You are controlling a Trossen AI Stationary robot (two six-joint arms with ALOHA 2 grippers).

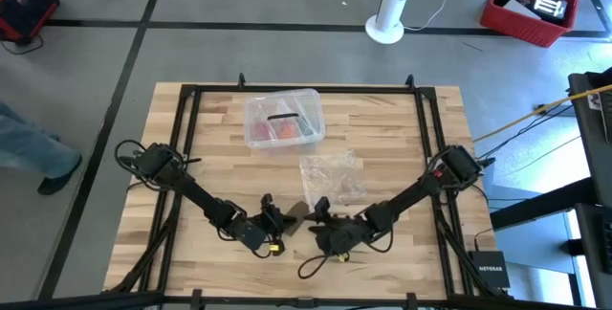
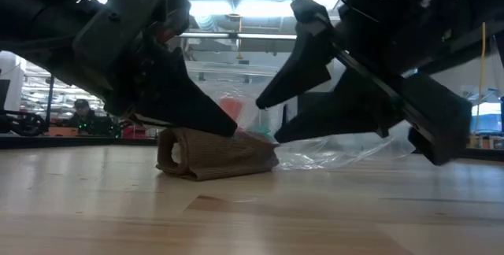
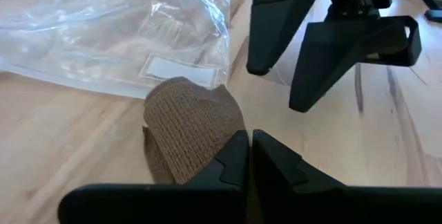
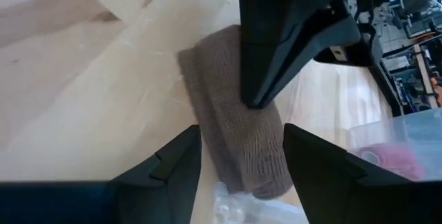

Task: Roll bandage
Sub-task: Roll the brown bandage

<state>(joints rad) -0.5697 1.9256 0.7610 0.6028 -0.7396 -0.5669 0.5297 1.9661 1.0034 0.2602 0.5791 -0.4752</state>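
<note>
On the wooden bench [image 1: 191,138], near the middle of its front edge, we see the bandage [image 2: 216,154] lying rolled into a short bundle, just beside the clear plastic bag [image 1: 332,176]. Our left tool [image 3: 250,156] presses its closed tips on the roll, while our right tool [image 4: 242,156] hovers just to the right of it, fingers spread wide.

The bandage [image 1: 294,216] lies on the table [image 1: 402,128], plastic bag [image 1: 332,178] just behind.
</note>
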